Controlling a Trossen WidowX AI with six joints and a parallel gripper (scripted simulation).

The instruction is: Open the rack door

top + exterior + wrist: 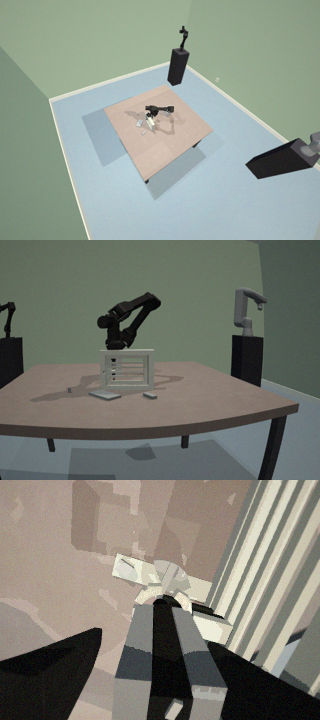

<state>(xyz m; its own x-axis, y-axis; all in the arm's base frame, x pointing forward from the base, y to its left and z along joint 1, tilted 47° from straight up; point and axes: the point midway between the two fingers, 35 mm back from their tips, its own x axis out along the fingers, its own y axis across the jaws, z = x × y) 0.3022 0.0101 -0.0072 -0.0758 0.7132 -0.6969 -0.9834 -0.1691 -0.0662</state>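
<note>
The white rack's frame (151, 369) (151, 123) stands upright on the table (201, 400) (160, 155). Its slatted door (129, 382) looks shut in the frame. The handle (137, 655) shows in the wrist view as a grey upright bar rising from pale, rounded parts beside the slats. My gripper (155, 642) is open, with one black finger on each side of the handle. A gap shows at the left finger; whether the right finger touches it I cannot tell. In the exterior view the rack hides most of the fingers and handle.
A flat grey plate (139, 123) (104, 395), a small grey block (143, 133) (149, 395) and a tiny peg (137, 114) (69, 390) lie on the rack's other side. Two other arms stand on black pedestals (178, 67) (281, 157) off the table.
</note>
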